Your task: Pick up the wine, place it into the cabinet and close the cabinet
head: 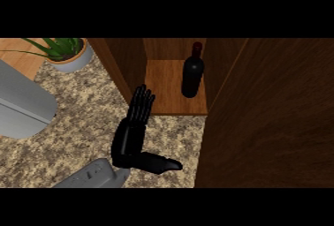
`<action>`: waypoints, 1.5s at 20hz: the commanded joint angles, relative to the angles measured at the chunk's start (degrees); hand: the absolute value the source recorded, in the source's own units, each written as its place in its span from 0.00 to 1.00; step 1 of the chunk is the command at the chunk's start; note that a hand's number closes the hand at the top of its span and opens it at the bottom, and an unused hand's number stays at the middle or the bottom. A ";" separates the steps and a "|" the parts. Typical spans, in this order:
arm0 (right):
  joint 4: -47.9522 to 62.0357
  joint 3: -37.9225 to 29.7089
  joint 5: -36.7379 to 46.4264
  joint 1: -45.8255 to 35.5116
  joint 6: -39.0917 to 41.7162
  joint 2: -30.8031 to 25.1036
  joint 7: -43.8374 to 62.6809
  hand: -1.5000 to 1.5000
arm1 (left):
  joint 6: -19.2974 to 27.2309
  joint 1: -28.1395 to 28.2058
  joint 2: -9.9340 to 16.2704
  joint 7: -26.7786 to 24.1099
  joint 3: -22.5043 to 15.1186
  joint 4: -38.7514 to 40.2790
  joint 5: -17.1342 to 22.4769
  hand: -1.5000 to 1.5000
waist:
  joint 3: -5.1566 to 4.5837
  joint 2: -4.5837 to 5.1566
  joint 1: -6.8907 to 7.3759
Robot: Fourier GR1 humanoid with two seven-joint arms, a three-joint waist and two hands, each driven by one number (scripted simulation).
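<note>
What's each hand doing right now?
Left hand: open, fingers straight, holding nothing.
Right hand: not in view.

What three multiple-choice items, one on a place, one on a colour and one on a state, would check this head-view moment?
1. Where is the wine bottle?
A. Lying on the granite counter
B. Standing on the shelf inside the cabinet
C. Held in the left hand

2. What colour is the pot of the plant?
A. Grey
B. Red
C. Black

3. How is the cabinet door?
A. Shut over the shelf
B. Removed
C. Open, with the shelf exposed

Answers:
1 B: the bottle stands upright on the wooden shelf, apart from any hand.
2 A: the pot at the upper left is pale grey, holding green leaves.
3 C: the shelf and the bottle are in plain view, and the broad dark wood panel at the right stands clear of them. The left hand lies with straight fingers pointing at the cabinet's left wall.
</note>
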 commanded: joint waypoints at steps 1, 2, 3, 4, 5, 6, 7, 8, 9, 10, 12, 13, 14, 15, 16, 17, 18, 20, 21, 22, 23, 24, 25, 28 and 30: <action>-2.03 0.98 -3.26 2.24 5.10 -3.44 1.00 1.00 | -3.86 3.36 7.31 2.39 0.49 -9.10 -1.04 0.00 | -0.01 -0.07 0.12; -2.19 -0.83 -4.30 -1.13 4.24 -4.35 3.15 1.00 | -0.22 6.16 7.83 3.03 -0.51 -13.39 -2.16 0.00 | -0.02 -0.07 0.35; -2.84 1.78 -1.90 0.57 5.51 -3.73 1.09 1.00 | -4.07 3.34 8.74 4.32 1.98 -10.81 -2.22 0.00 | -0.03 0.04 -0.16; -2.50 2.57 -0.40 -1.68 5.04 -3.88 1.78 1.00 | -4.93 7.42 9.99 2.80 0.18 -14.64 -2.73 0.00 | -0.05 -0.01 0.26; -0.86 0.48 -5.77 1.67 9.30 -5.09 -2.05 1.00 | -7.20 8.55 10.48 1.29 0.47 -11.97 -3.74 1.00 | 0.00 0.10 -0.08; -2.29 3.35 -4.64 1.19 9.02 -5.13 0.76 1.00 | -3.53 7.23 13.06 5.62 1.70 -18.49 -2.60 1.00 | 0.00 -0.07 0.21; -4.48 5.51 -3.47 2.14 8.51 -4.33 1.73 1.00 | -8.57 11.04 13.93 1.51 2.08 -14.82 -3.80 1.00 | -0.05 0.02 -0.05; -4.79 5.16 -4.57 5.27 10.34 -4.71 -0.32 1.00 | -7.42 13.02 16.81 2.00 2.47 -19.63 -3.90 1.00 | -0.01 -0.08 0.05; -5.25 7.81 -3.82 4.46 9.45 -4.16 2.12 1.00 | -7.91 14.03 17.67 2.98 3.42 -22.41 -2.67 1.00 | -0.03 -0.10 0.18; -2.58 10.76 -0.63 0.42 7.25 -2.11 3.00 1.00 | -12.35 13.22 19.99 4.25 6.23 -20.60 -1.43 1.00 | -0.08 0.06 0.23; -2.86 7.32 -9.75 3.06 10.31 -4.46 3.51 1.00 | -12.67 18.75 22.04 1.43 5.36 -23.16 -2.58 1.00 | -0.04 0.04 0.33; -6.88 10.79 -9.36 6.94 10.78 -4.27 4.60 1.00 | -12.26 19.48 23.61 1.10 6.39 -25.33 -2.35 1.00 | -0.03 -0.16 0.16; -6.08 10.89 -8.37 9.37 11.95 -3.57 0.69 1.00 | -13.25 22.52 23.72 -0.78 5.32 -25.36 -3.67 1.00 | -0.01 -0.10 0.03; -10.83 14.58 -6.58 7.93 8.38 -1.76 5.13 1.00 | -13.20 22.26 25.40 0.35 7.01 -25.71 -2.76 1.00 | -0.07 -0.21 -0.06; -6.29 16.68 -4.89 6.66 10.78 -1.94 2.42 1.00 | -15.67 21.17 28.08 2.08 11.80 -25.93 0.72 1.00 | -0.06 -0.06 0.15; -7.52 18.79 -5.48 4.84 9.22 -1.55 6.19 1.00 | -14.00 25.21 27.62 0.19 7.93 -27.86 -2.51 1.00 | -0.09 -0.15 0.52; -10.16 19.84 -4.97 6.57 8.29 -1.10 6.60 1.00 | -16.99 28.46 29.21 -2.48 8.91 -26.48 -2.19 1.00 | -0.11 -0.21 0.40; -3.61 21.72 -3.25 0.18 7.74 0.55 7.19 1.00 | -19.15 30.59 33.29 -2.66 12.90 -28.92 -0.69 0.00 | -0.11 -0.05 1.09; -8.58 27.48 -0.98 2.56 5.72 1.24 11.12 1.00 | -21.14 31.02 34.25 -2.64 14.94 -27.40 1.45 0.00 | -0.17 -0.25 0.68; -8.88 31.48 1.49 2.83 4.03 3.08 11.58 1.00 | -19.38 31.55 33.23 -3.10 15.28 -27.98 0.98 0.00 | -0.15 -0.30 0.38; -8.80 33.20 2.00 -0.08 3.04 3.89 12.79 1.00 | -22.42 31.47 32.79 -3.19 16.07 -26.39 2.03 0.00 | -0.18 -0.22 0.21; -8.17 35.27 2.99 1.66 3.11 3.93 12.32 1.00 | -21.81 33.55 36.94 -1.90 19.05 -30.56 4.34 0.00 | -0.11 -0.34 0.44; -5.09 38.07 4.01 -3.05 -1.19 3.96 12.87 1.00 | -24.11 35.85 33.50 -6.13 17.11 -26.11 1.81 0.00 | -0.20 -0.23 0.63; -1.79 45.54 7.93 -4.96 -3.96 3.99 14.49 1.00 | -28.23 37.59 38.30 -4.49 22.69 -25.51 7.28 0.00 | -0.25 -0.45 0.71; 0.27 49.27 9.80 -7.52 -7.99 3.99 14.29 1.00 | -28.38 41.56 39.47 -6.91 22.84 -27.27 6.49 0.00 | -0.29 -0.82 1.84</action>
